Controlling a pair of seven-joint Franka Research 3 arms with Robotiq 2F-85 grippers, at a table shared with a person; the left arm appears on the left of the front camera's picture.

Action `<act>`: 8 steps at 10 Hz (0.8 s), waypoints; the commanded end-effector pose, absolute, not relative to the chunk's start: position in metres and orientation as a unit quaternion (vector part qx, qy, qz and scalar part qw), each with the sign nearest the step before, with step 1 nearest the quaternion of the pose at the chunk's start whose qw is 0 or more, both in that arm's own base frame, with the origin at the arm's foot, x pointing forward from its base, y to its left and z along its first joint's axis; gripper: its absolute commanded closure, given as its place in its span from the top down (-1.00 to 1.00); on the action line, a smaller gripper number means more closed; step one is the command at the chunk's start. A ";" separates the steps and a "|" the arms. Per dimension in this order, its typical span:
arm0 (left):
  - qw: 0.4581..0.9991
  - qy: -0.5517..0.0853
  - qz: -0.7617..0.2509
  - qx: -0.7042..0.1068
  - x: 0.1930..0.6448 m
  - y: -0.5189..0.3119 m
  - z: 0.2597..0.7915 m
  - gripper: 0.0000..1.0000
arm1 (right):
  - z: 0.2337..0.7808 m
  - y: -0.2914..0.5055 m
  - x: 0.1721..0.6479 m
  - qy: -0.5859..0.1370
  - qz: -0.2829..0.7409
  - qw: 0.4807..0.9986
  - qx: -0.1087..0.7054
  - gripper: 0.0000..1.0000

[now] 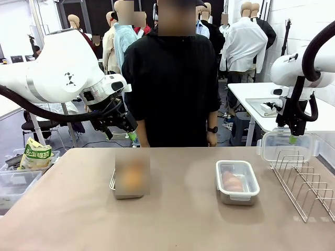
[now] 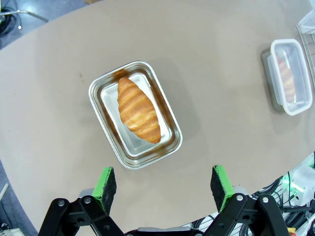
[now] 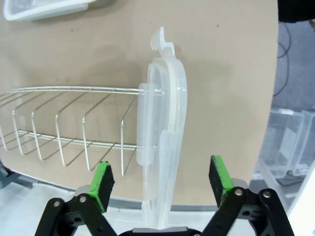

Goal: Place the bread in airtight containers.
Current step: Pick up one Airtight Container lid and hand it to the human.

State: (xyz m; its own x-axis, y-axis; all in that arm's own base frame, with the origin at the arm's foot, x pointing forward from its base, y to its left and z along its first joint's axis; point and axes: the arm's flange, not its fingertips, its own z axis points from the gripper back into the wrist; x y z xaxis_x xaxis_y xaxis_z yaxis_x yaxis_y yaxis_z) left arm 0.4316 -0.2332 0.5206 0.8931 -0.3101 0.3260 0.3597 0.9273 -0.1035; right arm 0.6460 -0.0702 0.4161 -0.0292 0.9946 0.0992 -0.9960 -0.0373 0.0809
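Above the wire rack (image 3: 74, 123), the right hand (image 3: 160, 182) straddled an upright clear lid (image 3: 162, 137), fingers spread and not yet clamped — the lid-fetching step. One croissant (image 2: 139, 109) lay in an uncovered tin (image 2: 135, 114) beneath the released left hand (image 2: 165, 182); next, squeeze and lift.

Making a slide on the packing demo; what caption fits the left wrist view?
Open left gripper above an uncovered steel tin holding one croissant, a lidded tin farther off.

White side table (image 1: 246, 91), grey floor (image 1: 10, 138)
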 end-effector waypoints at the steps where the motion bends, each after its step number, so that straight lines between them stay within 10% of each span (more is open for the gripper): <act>1: 0.970 -0.155 -0.172 -0.080 0.431 -0.232 0.522 1.00 | 0.421 -0.069 0.650 -0.004 0.711 0.699 0.077 0.34; 5: 0.970 -0.155 -0.172 -0.080 0.431 -0.232 0.522 1.00 | 0.422 -0.069 0.649 0.007 0.710 0.699 0.081 -1.00; 8: 0.970 -0.155 -0.172 -0.080 0.431 -0.232 0.522 1.00 | 0.423 -0.069 0.649 0.009 0.712 0.698 0.081 -1.00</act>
